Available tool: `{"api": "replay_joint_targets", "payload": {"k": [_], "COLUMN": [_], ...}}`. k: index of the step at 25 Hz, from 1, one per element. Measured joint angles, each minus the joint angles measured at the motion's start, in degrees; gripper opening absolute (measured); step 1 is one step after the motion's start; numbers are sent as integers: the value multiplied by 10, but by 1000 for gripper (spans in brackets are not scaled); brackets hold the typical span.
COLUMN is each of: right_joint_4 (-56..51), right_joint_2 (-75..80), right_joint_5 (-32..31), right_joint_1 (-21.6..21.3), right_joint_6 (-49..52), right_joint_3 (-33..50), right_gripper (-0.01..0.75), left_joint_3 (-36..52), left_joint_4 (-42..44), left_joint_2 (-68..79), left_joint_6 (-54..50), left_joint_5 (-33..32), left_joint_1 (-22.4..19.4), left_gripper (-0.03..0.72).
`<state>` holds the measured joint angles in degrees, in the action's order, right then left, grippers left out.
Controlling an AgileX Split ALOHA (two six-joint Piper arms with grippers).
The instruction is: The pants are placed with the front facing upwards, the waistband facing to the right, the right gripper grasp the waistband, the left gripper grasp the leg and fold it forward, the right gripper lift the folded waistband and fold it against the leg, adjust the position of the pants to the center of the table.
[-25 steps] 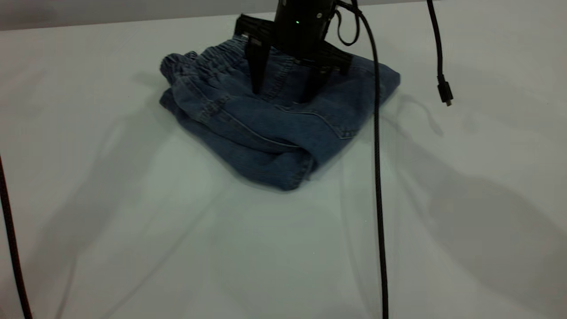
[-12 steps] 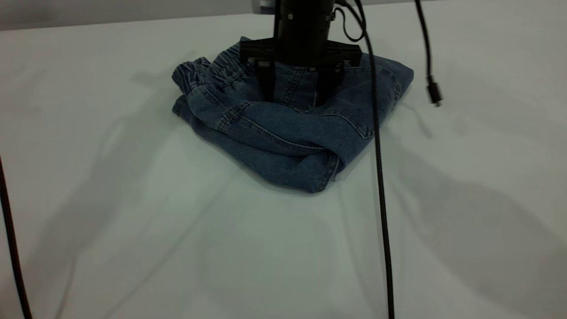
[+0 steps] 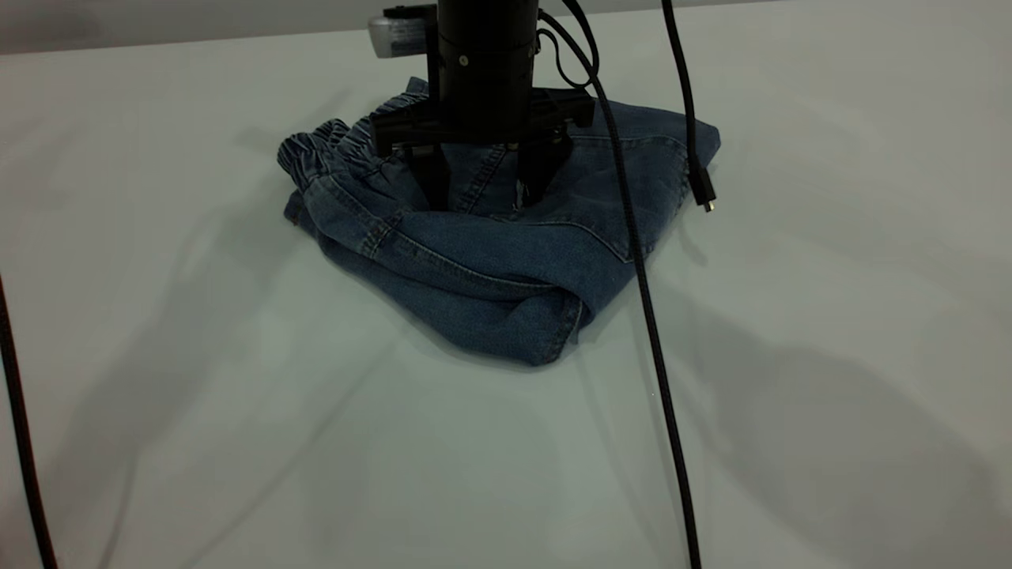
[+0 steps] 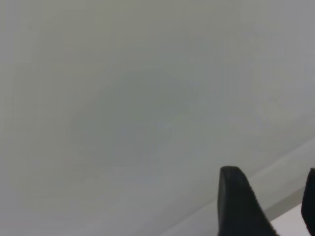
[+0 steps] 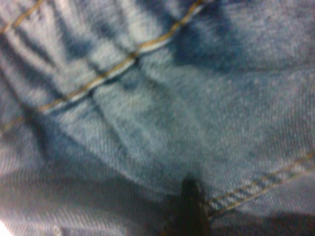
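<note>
With both folds apparently done, my right claw (image 3: 482, 194) presses spread-fingered into the pants (image 3: 506, 253) (centring on the counter (image 3: 237, 442) remains).

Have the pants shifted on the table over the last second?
Yes. The pants, pressed by the right hand, first slid right, then back left, judging by the table's far edge; they ended slightly nearer the camera.

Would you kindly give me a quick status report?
Right gripper open, fingertips pressing folded pants. Left gripper open, off the pants. Loose cable crosses the pants.
</note>
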<state>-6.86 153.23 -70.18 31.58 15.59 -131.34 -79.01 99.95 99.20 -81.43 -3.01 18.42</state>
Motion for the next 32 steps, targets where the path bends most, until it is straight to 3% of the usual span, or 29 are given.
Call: {"api": "replay_joint_targets", "payload": {"k": [9, 20, 32], "right_joint_4": [-47, -31, -81], "right_joint_2": [-27, -24, -7], "right_joint_5": [1, 3, 5], "right_joint_1": [5, -5, -7], "right_joint_6": [-43, 35, 1], "right_joint_3": [0, 0, 0], "right_gripper": [500, 500, 485], "left_joint_3": [0, 0, 0], "left_joint_4": [0, 0, 0], "left_joint_2": [0, -12, -12], "left_joint_6": [1, 2, 2], "left_joint_5": [6, 13, 21], "left_joint_1": [0, 0, 0], "left_gripper": [316, 316, 316]}}
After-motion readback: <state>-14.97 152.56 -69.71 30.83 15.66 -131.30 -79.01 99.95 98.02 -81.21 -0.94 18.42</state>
